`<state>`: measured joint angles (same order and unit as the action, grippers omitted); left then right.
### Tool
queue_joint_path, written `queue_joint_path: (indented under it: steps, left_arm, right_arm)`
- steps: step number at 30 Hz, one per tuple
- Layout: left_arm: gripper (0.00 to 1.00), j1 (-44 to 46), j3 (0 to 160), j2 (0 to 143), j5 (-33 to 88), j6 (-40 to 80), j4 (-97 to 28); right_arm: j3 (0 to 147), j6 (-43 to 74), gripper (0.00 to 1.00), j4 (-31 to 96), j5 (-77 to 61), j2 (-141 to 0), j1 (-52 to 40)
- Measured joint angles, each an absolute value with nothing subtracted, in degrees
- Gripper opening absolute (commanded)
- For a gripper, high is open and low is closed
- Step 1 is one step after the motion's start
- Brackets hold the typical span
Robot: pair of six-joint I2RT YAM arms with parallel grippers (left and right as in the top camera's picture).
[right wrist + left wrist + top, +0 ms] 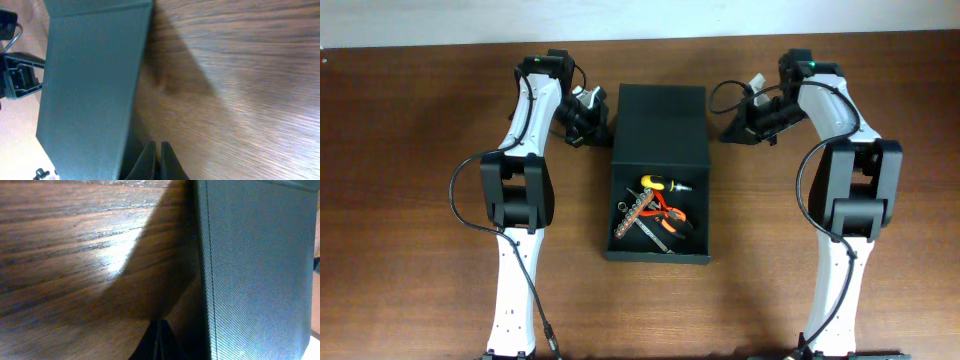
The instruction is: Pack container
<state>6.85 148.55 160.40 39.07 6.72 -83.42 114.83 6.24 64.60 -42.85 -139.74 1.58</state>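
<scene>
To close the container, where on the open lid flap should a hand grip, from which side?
Likely the far free edge of the lid flap, from the far side: it hinges beside the tools and folds away, so that edge gives leverage. Left hand and right hand sit shut at its sides.

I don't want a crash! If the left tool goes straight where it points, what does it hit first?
Probably the brown wooden table, in shadow beside the matte dark green-black rectangular container. The shut left tool seems aimed just off its wall, though depth is unclear.
</scene>
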Motion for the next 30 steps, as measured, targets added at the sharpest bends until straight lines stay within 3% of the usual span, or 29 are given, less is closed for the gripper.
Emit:
queue_joint_path:
  steps: [30]
  left_arm:
    - [0.02,6.85,148.55,160.40,39.77,6.72,-83.40]
  right_arm:
    - [113.30,7.14,0.04,61.49,-48.05,-143.55,-0.27]
